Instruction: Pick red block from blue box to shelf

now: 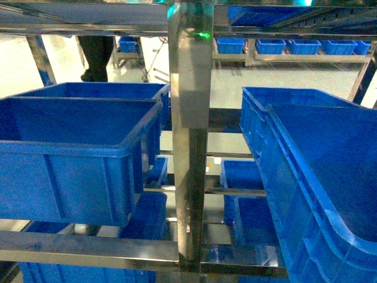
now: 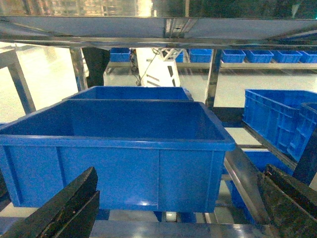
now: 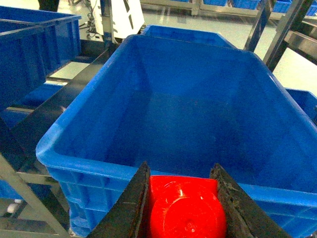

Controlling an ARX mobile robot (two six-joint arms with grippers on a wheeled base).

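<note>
In the right wrist view the red block [image 3: 183, 208], its round stud facing the camera, is clamped between the two dark fingers of my right gripper [image 3: 181, 168], which is shut on it. It hangs just before the near rim of a dark blue crate [image 3: 163, 173]. My left gripper [image 2: 179, 171] is open with nothing between its fingers, in front of a dark blue bin [image 2: 114, 173]. The shelf [image 1: 188, 147] of shiny steel uprights and rails fills the head view. Blue boxes are in view. Neither gripper shows in the head view.
Dark blue bins [image 1: 70, 165] and ribbed crates [image 1: 318, 177] stand on the shelf tiers to left and right of the middle upright. A steel rail [image 1: 88, 247] runs along the front. More blue crates [image 1: 294, 46] line a far rack. A person's legs [image 1: 97, 56] stand behind.
</note>
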